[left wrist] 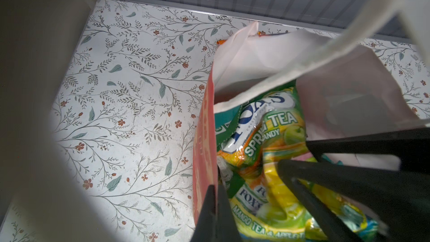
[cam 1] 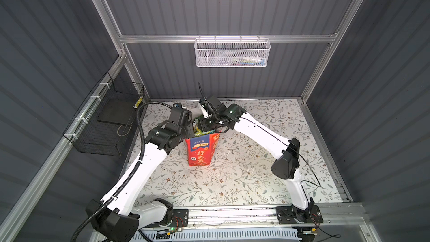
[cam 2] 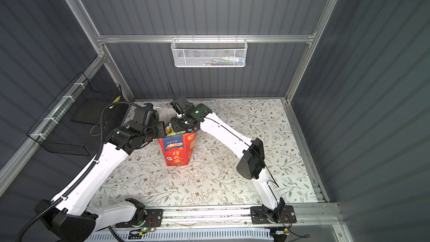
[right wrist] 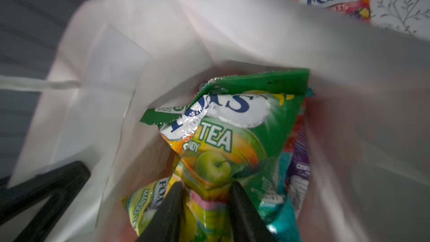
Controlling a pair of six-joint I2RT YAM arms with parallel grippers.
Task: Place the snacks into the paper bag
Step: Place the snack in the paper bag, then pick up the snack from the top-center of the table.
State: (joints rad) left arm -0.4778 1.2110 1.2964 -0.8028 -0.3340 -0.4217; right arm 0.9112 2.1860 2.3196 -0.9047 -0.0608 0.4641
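We see the floral tabletop (cam 1: 256, 182) w/ the red paper bag (cam 1: 201, 152) upright mid-tabletop, both arms meeting over its mouth.

The left gripper (left wrist: 215, 196) is pinched tight on the bag's side wall at the rim. We read that as bracing: it keeps the mouth spread and stops a tall, light bag tipping while the other arm works inside.

The right gripper (right wrist: 206, 183) is down in the mouth, jaws part-way apart, straddling the crumpled lower end of a green FOX'S Spring Tea pkt (right wrist: 232, 136). The right wrist view is blurred, so we can't tell if it's clamping or letting go.

Beside/under that pkt are a yellow Mango Tea pkt (right wrist: 144, 203), a teal pkt (right wrist: 283, 217) and a purple pkt (right wrist: 301, 159). The bag looks approx full, which is prob. why the pkts stand on end.

One orange-pink FOX'S Fruits pkt (right wrist: 332, 1) lies on the tabletop just beyond the bag, so prob. one more to go.
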